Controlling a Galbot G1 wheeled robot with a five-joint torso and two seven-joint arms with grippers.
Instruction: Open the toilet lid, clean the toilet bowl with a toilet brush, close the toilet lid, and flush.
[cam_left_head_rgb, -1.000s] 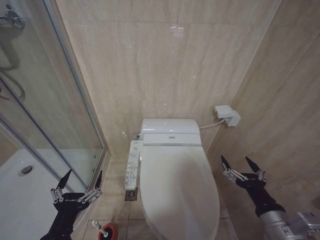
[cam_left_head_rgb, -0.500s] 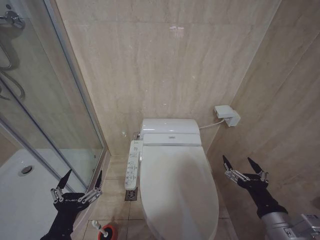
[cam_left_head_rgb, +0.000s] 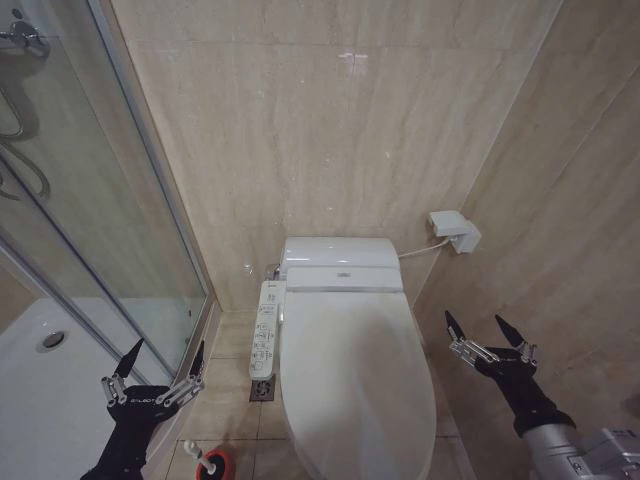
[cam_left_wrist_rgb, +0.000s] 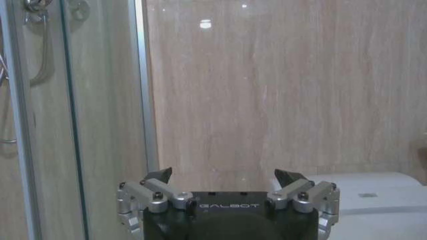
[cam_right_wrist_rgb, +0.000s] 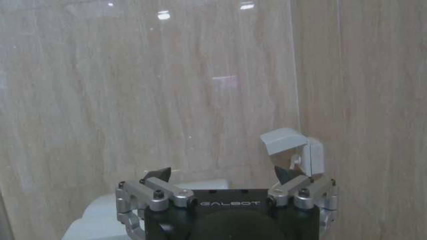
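**Robot faces closed toilet, cleaning job nearly done**

A tiled bathroom wall (cam_left_head_rgb: 330, 130) rises behind a white bidet-style toilet, with a glass shower enclosure (cam_left_head_rgb: 90, 220) to the left and its white shower tray (cam_left_head_rgb: 40, 370) beyond the glass. The toilet lid (cam_left_head_rgb: 355, 385) is settling shut over the bowl, hiding the basin, so the first steps of the task, raising the lid and brushing, look to be done, with flushing left after the closing. A control panel (cam_left_head_rgb: 264, 330) runs along the toilet's left side, and a small white wall box (cam_left_head_rgb: 455, 230) with a cable sits on the right-hand wall. The left gripper (cam_left_head_rgb: 160, 362) hangs at the near left beside the shower door, fingers spread and empty. The right gripper (cam_left_head_rgb: 485, 335) hovers just right of the lid, apart from it, fingers likewise spread and holding nothing. On the floor at the near left, the toilet brush (cam_left_head_rgb: 195, 455) stands in its red holder (cam_left_head_rgb: 217, 466), only its white handle top visible.
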